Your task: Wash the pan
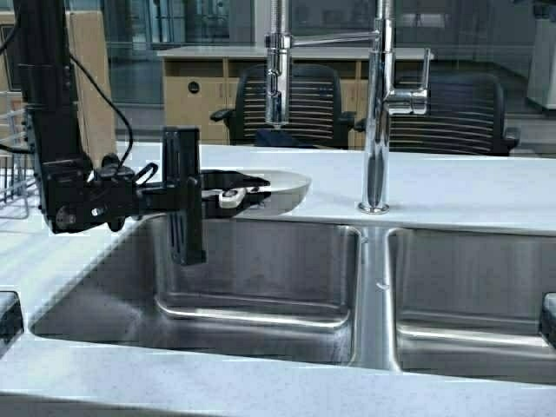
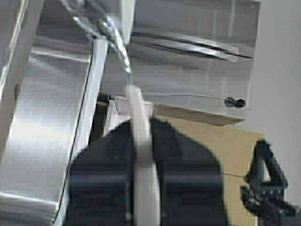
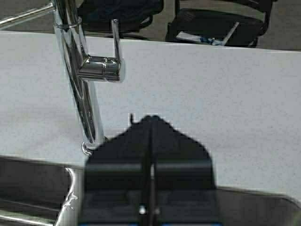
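Left pincer (image 1: 228, 196) holds the pan (image 1: 265, 187) by its handle over the left sink basin (image 1: 261, 287).

The pan hangs at the basin's back edge, below the faucet's (image 1: 375, 113) spray head (image 1: 277, 74), its rim catching light. In the left wrist view the fingers (image 2: 181, 174) clamp the white handle (image 2: 141, 141). The right pincer (image 3: 150, 136) moves slightly open over the right basin's back rim, facing the table (image 3: 211, 89) and faucet lever (image 3: 115, 40).

The pan (image 1: 276, 186) was cream-white, the sink (image 1: 261, 278) brushed silver, the desk (image 1: 469, 187) pale speckled grey, the left tool (image 1: 187, 208) black.
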You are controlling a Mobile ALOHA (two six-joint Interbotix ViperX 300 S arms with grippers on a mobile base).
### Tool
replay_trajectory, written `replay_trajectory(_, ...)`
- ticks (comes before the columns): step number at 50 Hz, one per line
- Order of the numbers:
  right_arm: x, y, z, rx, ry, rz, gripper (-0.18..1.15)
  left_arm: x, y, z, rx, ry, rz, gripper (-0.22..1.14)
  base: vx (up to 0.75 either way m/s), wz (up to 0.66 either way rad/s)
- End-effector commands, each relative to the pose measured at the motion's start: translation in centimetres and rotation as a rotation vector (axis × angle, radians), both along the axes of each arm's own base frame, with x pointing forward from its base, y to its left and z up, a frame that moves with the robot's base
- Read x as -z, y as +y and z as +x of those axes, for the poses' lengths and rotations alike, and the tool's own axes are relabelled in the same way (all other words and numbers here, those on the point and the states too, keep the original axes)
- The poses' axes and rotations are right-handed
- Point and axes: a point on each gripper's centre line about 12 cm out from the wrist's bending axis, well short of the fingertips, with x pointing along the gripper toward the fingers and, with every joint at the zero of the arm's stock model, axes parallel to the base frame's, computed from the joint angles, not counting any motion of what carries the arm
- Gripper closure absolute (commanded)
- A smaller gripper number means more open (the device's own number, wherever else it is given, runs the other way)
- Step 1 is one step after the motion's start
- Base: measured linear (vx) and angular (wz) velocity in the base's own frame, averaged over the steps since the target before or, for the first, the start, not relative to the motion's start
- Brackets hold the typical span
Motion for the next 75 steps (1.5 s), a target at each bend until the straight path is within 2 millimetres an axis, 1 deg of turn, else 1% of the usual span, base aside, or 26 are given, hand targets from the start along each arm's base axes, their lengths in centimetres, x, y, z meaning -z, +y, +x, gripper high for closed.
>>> replay_trajectory(1,-1.1,0.1,2.6,0.004,0.0,0.036,0.24,-1.5,-0.5,-0.5,0.021,-0.07,-0.011,0.89,0.08,0.07)
replay_trajectory(5,-1.2,0.4,4.7,-0.001,0.025,0.05,-0.05,-1.4,-0.6,-1.1,0.03,-0.07,0.001,0.89,0.07,0.06)
replay_trajectory(7,-1.2,0.7,5.8,-0.013,0.036,0.046,-0.11,-1.3,-0.6,-1.3,0.035,-0.07,0.006,0.89,0.05,0.04)
replay_trajectory(13,-0.9,1.8,9.1,-0.053,0.064,0.019,-0.06,-1.2,-0.7,-1.9,0.043,-0.065,0.009,0.89,0.04,0.04)
replay_trajectory(17,-0.7,2.1,11.4,-0.06,0.077,0.013,-0.07,-1.1,-0.7,-2.1,0.044,-0.059,0.009,0.89,0.03,0.02)
replay_trajectory(26,0.3,2.4,15.6,-0.058,0.109,0.021,-0.07,-1.0,-0.7,-2.0,0.037,-0.059,0.011,0.89,0.0,0.0)
replay_trajectory(44,3.5,2.9,24.5,-0.051,0.178,0.014,-0.07,-0.9,-0.6,-2.1,0.03,-0.055,0.008,0.89,0.0,0.0)
replay_trajectory(48,4.0,2.9,26.1,-0.046,0.204,0.016,-0.07,-0.9,-0.5,-2.2,0.03,-0.052,0.008,0.89,0.0,0.0)
replay_trajectory(52,4.6,2.7,27.2,-0.034,0.241,0.018,-0.07,-1.0,-0.5,-2.2,0.03,-0.053,0.006,0.89,0.0,0.0)
replay_trajectory(54,4.6,2.4,27.8,-0.024,0.25,0.025,-0.07,-1.0,-0.5,-2.2,0.03,-0.053,0.007,0.89,0.0,0.0)
replay_trajectory(58,4.7,1.3,28.4,0.008,0.264,0.052,-0.07,-0.9,-0.5,-2.2,0.029,-0.052,0.008,0.89,0.0,0.0)
replay_trajectory(61,4.4,0.4,28.7,0.034,0.261,0.075,-0.07,-0.9,-0.5,-2.2,0.029,-0.051,0.007,0.89,0.0,0.0)
replay_trajectory(70,4.3,-3.4,28.5,0.128,0.283,0.143,-0.07,-0.8,-0.5,-2.2,0.029,-0.049,0.009,0.89,0.0,0.0)
replay_trajectory(75,4.4,-4.8,28.1,0.165,0.32,0.17,-0.07,-0.7,-0.5,-2.2,0.029,-0.047,0.009,0.89,0.0,0.0)
